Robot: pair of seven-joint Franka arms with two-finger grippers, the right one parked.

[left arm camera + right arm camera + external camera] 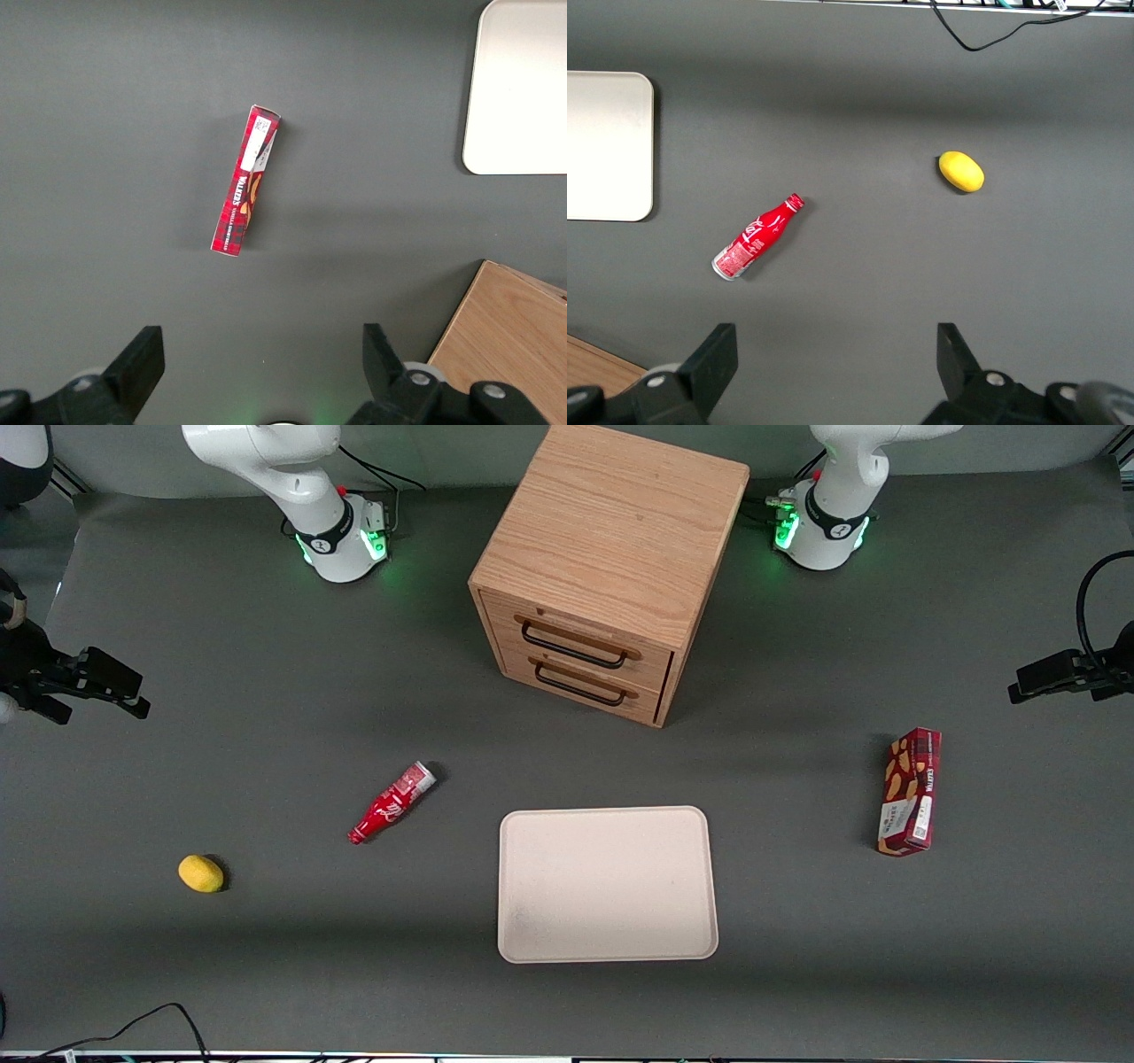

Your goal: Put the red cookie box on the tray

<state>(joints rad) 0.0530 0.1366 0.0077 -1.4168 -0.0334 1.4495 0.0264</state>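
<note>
A matte dark-grey tabletop (266, 691) spreads beneath the gripper (261, 341); a light oak two-drawer cabinet (611, 540) stands near it, evenly lit.

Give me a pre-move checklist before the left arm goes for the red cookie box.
1. Gripper open and empty, high above the table: ok.
2. Red cookie box standing on its long narrow side on the mat, toward the working arm's end, nothing touching it: ok.
3. Box in the wrist camera's sight, between the finger lines: ok.
4. Tray bare, nothing on it: ok.
5. Way from box to tray free of the wooden drawer cabinet, which stands farther from the front camera: ok.
6. Red cola bottle and lemon lie toward the parked arm's end, out of the way: ok.
</note>
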